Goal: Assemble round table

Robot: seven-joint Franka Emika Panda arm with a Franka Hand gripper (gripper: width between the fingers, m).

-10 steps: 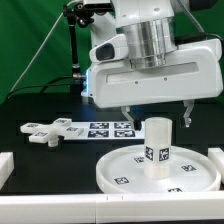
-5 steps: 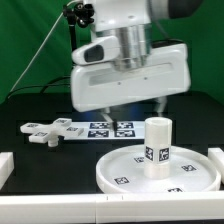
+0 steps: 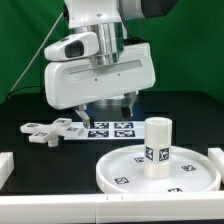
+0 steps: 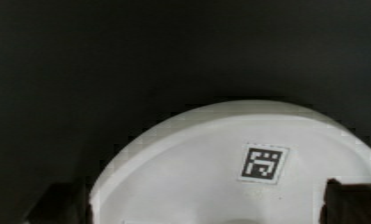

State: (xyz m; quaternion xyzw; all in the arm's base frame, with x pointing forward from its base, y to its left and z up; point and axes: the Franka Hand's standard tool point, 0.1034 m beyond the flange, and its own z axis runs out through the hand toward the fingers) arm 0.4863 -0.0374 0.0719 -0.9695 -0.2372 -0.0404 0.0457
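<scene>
The round disc [image 3: 112, 170] lies at the front on the exterior view's right, and the short cylinder leg [image 3: 157, 147] stands upright on it. The cross-shaped base [image 3: 45, 130] lies on the black table at the exterior view's left. My gripper [image 3: 107, 110] hangs open and empty above the marker board [image 3: 112, 128], between the base and the disc, touching nothing. In the wrist view my gripper [image 4: 208, 205] has dark fingertips [image 4: 65, 205] spread wide apart, with a curved part of the white disc [image 4: 191, 150] and one tag between and beyond them.
White border blocks stand at the front left [image 3: 5, 165] and front right [image 3: 216, 155], with a white bar [image 3: 60, 210] along the front edge. A green curtain and a black stand are behind the arm.
My gripper has moved toward the exterior view's left, from above the leg and disc to above the marker board. It stays open. The parts have not moved.
</scene>
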